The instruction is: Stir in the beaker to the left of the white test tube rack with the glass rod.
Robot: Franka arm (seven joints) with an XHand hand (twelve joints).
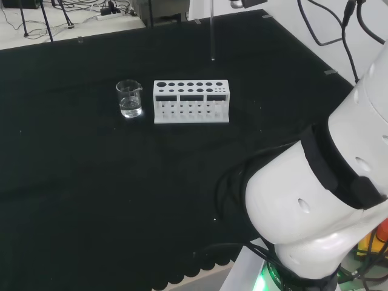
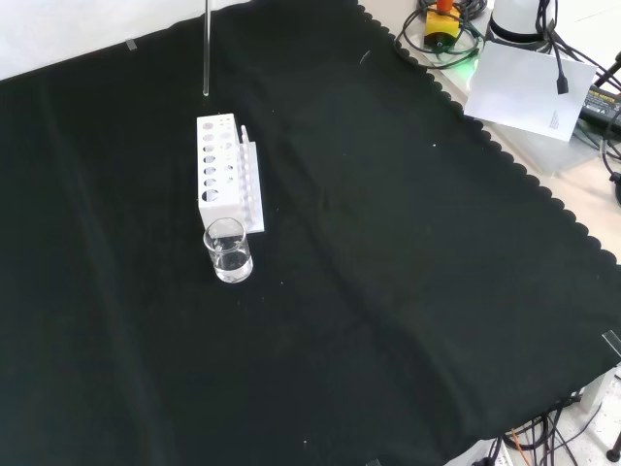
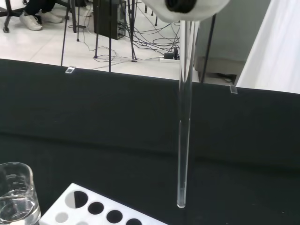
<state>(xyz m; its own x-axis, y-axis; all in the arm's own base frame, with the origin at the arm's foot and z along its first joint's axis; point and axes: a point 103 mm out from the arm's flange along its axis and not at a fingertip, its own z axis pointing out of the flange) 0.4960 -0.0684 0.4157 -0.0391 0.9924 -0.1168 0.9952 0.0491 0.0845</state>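
A clear glass rod [image 3: 184,131] hangs upright from my hand [image 3: 187,7], whose blurred white underside shows just above it, shut on the rod's upper end. In the head view the rod [image 1: 212,33] hangs over the cloth behind the right part of the white test tube rack [image 1: 191,101]. In the front view the rod [image 2: 206,49] ends just past the rack's [image 2: 221,170] far end. A small glass beaker [image 1: 129,100] with some clear liquid stands left of the rack in the head view. In the front view the beaker [image 2: 228,250] stands at the rack's near end.
Black cloth [image 1: 91,182] covers the bench, with a scalloped edge near the arm's base [image 2: 456,92]. The arm's big white links [image 1: 321,200] stand at the head view's right. Cables, tripod legs and floor lie beyond the cloth's far edge [image 3: 117,70].
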